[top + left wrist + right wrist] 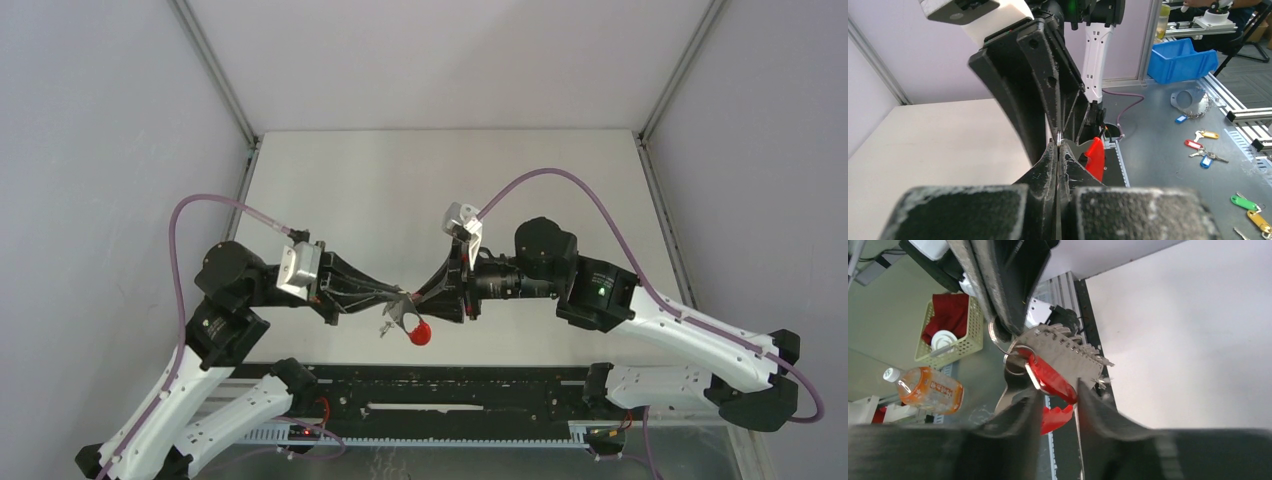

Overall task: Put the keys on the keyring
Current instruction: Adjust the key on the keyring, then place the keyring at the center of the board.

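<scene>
Keys (pixel 1068 352), silvery, jagged, hang by red strap (pixel 1050 382) at left gripper (pixel 1059 147) clamped on keyring (pixel 996 340); right gripper (pixel 1058 397) closing.

bright, even light — right gripper (pixel 1058 390) blurred close up, shadows soft

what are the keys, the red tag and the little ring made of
The keys: metal, it seems; flat and silvery with a dull sheen and cut teeth along one edge.
The red tag: probably plastic; bright, even colour, glossy, with a pale highlight along its edge.
The keyring: likely thin metal wire, going by its silvery glint, but it is small and partly hidden, so that is less sure.
</scene>
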Robot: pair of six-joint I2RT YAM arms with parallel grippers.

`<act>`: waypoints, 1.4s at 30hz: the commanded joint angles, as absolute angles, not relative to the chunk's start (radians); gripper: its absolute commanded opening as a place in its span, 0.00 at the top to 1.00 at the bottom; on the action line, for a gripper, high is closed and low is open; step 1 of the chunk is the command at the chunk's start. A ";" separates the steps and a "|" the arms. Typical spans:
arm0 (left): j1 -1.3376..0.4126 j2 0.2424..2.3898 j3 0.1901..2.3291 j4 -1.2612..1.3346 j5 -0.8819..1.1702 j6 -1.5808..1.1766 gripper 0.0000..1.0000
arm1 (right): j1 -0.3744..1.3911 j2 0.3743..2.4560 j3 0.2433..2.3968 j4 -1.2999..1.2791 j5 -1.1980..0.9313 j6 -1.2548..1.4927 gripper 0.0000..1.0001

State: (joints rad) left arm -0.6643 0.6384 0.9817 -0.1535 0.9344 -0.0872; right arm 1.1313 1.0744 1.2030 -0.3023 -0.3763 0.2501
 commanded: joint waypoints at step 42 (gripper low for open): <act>-0.662 0.607 0.903 -0.111 0.480 -0.020 1.00 | 1.357 1.048 1.212 -0.263 0.195 0.196 0.00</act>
State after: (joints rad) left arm -0.6643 0.6147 0.9150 -0.1822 0.5285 -0.0238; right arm 1.3327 0.9939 1.2221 -0.3420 0.1307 0.2287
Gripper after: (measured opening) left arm 0.009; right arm 0.997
